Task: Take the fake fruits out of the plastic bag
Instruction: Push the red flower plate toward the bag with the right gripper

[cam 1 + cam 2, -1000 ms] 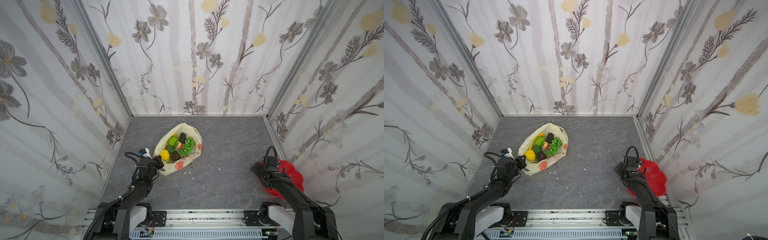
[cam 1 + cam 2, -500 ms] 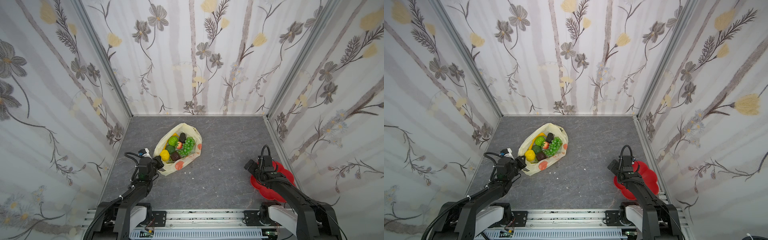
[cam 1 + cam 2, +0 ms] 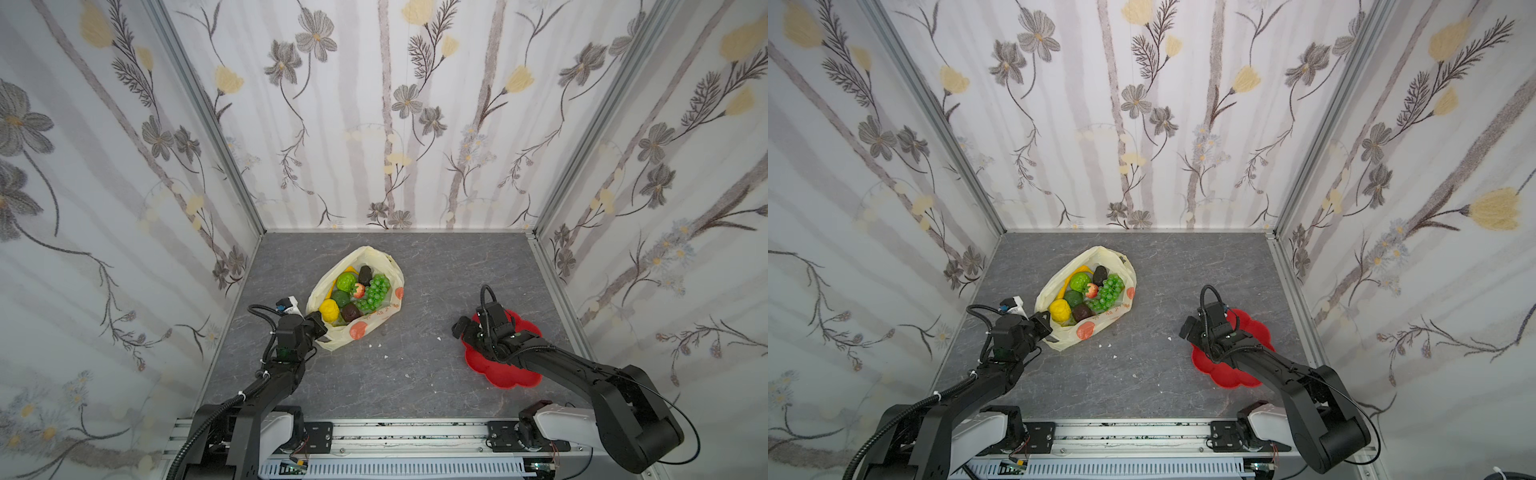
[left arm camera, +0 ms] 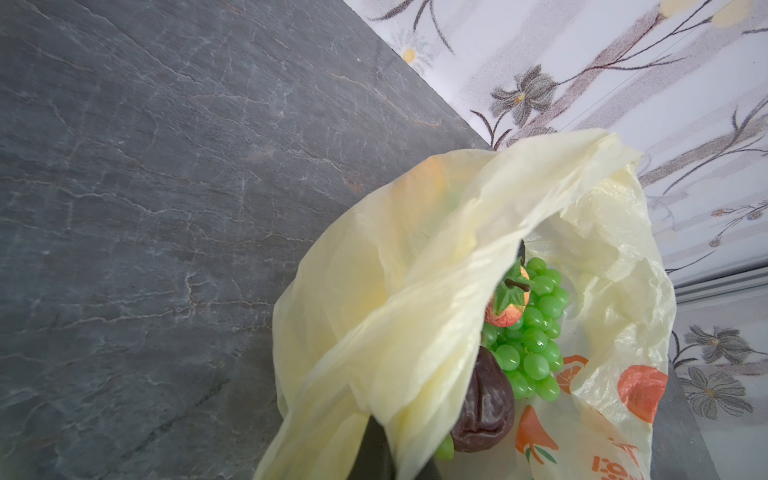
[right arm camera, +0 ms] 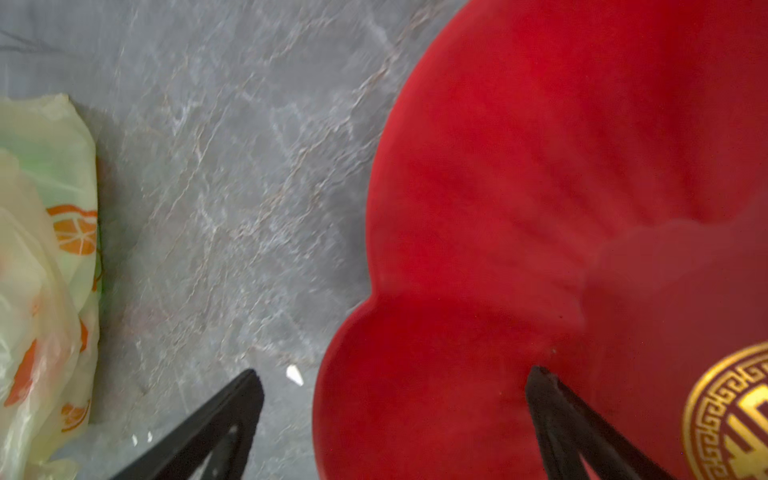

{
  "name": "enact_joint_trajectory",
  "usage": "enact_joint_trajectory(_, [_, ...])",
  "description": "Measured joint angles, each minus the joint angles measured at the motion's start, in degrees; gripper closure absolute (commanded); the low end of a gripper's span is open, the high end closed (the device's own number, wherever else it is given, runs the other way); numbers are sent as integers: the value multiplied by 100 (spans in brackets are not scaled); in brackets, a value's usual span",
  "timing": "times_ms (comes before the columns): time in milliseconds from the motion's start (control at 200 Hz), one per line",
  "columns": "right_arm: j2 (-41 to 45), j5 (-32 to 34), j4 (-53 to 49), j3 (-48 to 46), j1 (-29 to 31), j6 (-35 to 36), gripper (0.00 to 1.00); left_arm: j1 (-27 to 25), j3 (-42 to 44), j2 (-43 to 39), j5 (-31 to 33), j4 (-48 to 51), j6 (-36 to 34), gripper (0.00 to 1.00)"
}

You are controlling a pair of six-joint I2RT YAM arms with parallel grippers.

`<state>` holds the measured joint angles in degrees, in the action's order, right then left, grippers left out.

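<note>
The plastic bag [image 3: 360,329] was seen lying open on the desk [image 3: 415,374], left of middle, with the fake fruits [image 3: 353,291] heaped inside it. Its near edge was pinched in the fully closed left hand [image 3: 318,326]. The right hand [image 5: 394,374] was held wide open and empty over the red dish [image 3: 513,374] rim.

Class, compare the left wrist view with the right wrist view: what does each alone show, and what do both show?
Left wrist only: grapes, strawberry and a dark brown fruit inside the bag, plus the flowered wall. Right wrist only: the red dish with its gold emblem, and the open right gripper at the dish's edge. Both: the bag and the grey table.
</note>
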<state>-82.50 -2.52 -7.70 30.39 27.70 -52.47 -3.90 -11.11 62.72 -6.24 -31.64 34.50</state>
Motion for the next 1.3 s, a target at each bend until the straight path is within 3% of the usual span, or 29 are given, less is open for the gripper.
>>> enact_joint_trajectory(150, [-140,-105,-297,474,153,118,0,11,0,0,4,0,0,100])
enact_joint_trajectory(335, [181,317,-903,1130,-297,769,0,11,0,2,2,2,0,100])
enact_joint_trajectory(674, [170,1130,-1554,1845,-2710,2022,0,22,0,-2,0,11,0,100])
enact_joint_trajectory(894, [-501,918,-1532,1930,-3720,2389,0,22,0,-4,0,17,0,100])
enact_joint_trajectory(1109, [-1174,2,-1244,1840,-3873,2599,0,22,0,-4,-2,17,0,100])
enact_joint_trajectory(1299, [-1547,-439,-1130,1814,-3473,2664,0,22,0,-11,-4,17,0,100])
